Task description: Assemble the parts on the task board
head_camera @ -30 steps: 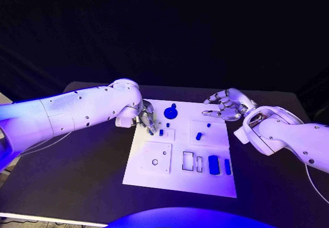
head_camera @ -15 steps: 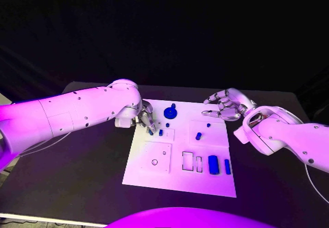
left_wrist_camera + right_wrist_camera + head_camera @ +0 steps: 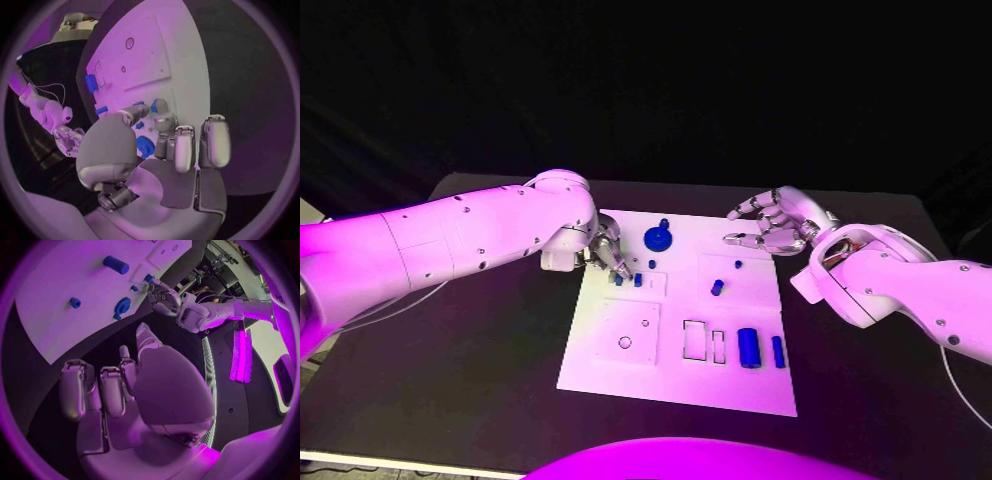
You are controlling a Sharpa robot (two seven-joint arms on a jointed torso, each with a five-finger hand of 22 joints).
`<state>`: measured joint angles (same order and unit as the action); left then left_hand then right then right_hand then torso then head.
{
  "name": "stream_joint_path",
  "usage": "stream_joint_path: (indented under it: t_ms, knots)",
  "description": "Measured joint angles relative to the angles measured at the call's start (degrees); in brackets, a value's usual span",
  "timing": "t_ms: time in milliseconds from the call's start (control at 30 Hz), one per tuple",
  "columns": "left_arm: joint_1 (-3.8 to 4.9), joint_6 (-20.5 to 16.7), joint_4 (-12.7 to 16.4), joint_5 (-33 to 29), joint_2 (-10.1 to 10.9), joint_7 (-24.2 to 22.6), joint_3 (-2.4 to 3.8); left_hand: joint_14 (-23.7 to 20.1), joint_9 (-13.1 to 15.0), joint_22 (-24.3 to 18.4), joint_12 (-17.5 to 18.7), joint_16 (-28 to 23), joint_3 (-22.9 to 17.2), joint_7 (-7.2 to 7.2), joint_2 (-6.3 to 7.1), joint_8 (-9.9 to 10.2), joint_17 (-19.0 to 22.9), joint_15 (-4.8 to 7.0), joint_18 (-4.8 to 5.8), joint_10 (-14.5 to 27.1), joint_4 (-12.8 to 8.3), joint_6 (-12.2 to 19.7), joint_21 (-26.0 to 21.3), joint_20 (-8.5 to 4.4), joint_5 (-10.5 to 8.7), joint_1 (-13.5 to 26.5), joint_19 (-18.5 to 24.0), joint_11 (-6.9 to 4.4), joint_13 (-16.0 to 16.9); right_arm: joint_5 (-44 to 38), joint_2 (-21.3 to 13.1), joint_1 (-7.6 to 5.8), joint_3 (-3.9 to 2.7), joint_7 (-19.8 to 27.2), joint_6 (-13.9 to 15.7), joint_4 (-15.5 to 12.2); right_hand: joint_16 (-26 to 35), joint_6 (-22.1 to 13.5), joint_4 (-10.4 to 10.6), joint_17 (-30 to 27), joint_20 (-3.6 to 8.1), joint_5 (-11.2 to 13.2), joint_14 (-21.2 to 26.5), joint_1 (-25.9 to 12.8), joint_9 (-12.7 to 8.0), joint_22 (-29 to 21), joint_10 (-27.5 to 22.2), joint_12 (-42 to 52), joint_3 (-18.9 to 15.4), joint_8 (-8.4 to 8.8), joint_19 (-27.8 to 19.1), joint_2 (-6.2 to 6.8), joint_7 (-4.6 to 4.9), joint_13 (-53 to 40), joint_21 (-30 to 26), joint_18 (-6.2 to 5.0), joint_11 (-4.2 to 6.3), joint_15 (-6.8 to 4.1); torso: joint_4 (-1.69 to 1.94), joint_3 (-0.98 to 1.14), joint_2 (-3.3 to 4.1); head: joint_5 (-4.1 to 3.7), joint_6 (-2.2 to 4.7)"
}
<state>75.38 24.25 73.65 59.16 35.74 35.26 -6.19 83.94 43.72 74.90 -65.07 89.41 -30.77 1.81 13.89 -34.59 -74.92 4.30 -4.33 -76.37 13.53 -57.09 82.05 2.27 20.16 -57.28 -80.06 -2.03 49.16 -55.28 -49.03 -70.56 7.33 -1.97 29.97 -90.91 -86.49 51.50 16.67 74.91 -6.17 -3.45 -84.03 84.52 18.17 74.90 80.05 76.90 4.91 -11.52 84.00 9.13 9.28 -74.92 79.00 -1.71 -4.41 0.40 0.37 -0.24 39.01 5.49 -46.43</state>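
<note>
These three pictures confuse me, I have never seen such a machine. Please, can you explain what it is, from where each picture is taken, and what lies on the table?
It is a robot with two white arms, each ending in a silver hand. One picture looks down from its head; the two round ones come from cameras behind each wrist. On the black table lies a white task board with small blue parts: a round gear-like piece, a cylinder and some pegs. The left hand reaches down to the board's far left corner, fingertips at a small blue part; whether it grips it is unclear. The right hand hovers open, holding nothing.
</note>
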Motion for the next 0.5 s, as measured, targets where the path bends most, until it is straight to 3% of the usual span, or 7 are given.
stream_joint_path:
  t_ms: [500]
  knots:
    - [-0.14, -0.81, 0.68, -0.20, 0.99, -0.26, 0.04, 0.00, 0.00, 0.00, 0.00, 0.00, 3.76, 0.01, -0.06, 0.82, 0.00, 0.00, 0.00, 0.00, 2.37, -0.37, 0.00, 0.00, -0.43, -0.06, 0.00, 0.00, 0.06, -0.01, 0.00, 0.00, 0.00, 0.01, 0.02, -0.03, 0.00, -0.21, 0.00, -0.01, 0.00, 0.00, 0.00, 0.00, 0.00, 0.02, 0.00, 0.00, 0.00, 0.00, 0.00, 0.00, -0.21, 0.00, -0.35, 0.00, 0.00, 0.00, -0.03, -0.05, -0.03, -0.08, 0.10]
